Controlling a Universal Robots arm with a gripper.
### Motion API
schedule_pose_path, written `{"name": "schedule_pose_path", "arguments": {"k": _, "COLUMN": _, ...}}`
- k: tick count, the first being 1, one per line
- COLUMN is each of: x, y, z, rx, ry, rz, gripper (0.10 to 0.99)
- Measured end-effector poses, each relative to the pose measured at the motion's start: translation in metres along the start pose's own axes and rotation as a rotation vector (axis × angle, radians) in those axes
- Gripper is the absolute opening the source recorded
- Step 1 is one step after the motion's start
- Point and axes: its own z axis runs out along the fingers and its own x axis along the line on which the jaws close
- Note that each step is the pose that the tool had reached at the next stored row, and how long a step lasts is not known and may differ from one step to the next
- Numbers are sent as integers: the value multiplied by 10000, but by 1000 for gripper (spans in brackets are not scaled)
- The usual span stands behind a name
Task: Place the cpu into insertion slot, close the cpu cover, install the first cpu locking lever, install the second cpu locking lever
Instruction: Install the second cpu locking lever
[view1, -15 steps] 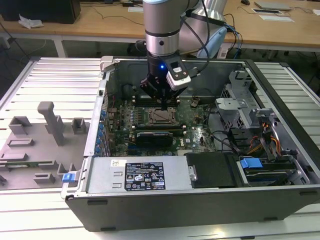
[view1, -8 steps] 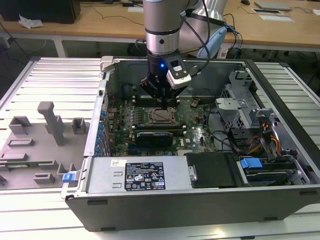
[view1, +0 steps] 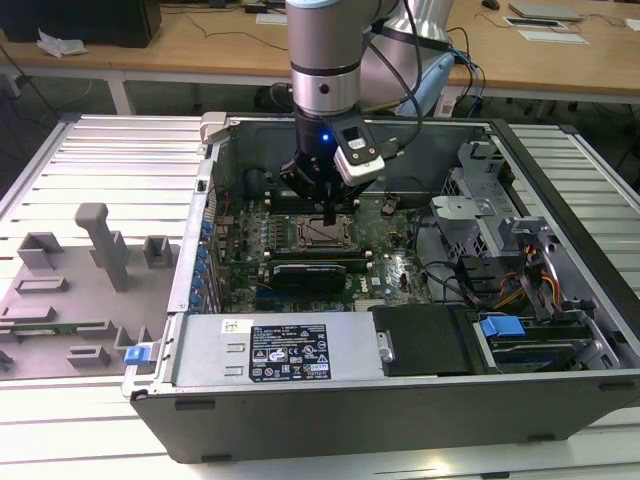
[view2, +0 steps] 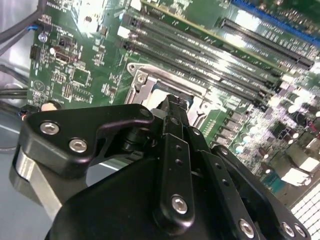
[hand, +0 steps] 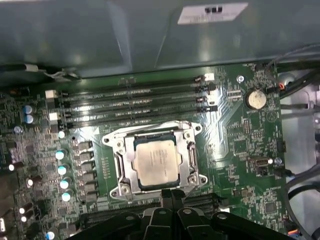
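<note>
fingers (hand: 172, 196) together at socket edge | cpu (hand: 156, 161) seated | cpu cover (hand: 189, 150) down

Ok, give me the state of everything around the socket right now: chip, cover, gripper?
cpu: seated flat in the socket, silver top up.
cpu cover: down, framing the chip.
gripper: fingers together, tip at the socket's edge, holding nothing.
memory slots: one module in them.
computer case: side open, lying flat.
</note>
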Motion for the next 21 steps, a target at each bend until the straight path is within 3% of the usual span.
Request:
{"name": "schedule_pose_path", "arguments": {"k": 5, "x": -13, "y": -105, "z": 5, "rx": 1, "ry": 0, "rz": 1, "gripper": 106}}
{"name": "schedule_pose_path", "arguments": {"k": 8, "x": -25, "y": -235, "z": 12, "rx": -75, "ry": 10, "rz": 7, "gripper": 106}}
{"name": "schedule_pose_path", "arguments": {"k": 12, "x": 27, "y": -300, "z": 21, "rx": -359, "ry": 47, "rz": 36, "gripper": 106}}
{"name": "schedule_pose_path", "arguments": {"k": 14, "x": 69, "y": -353, "z": 29, "rx": -700, "ry": 92, "rz": 71, "gripper": 106}}
{"name": "schedule_pose_path", "arguments": {"k": 21, "x": 161, "y": -481, "z": 55, "rx": -1217, "ry": 159, "rz": 122, "gripper": 106}}
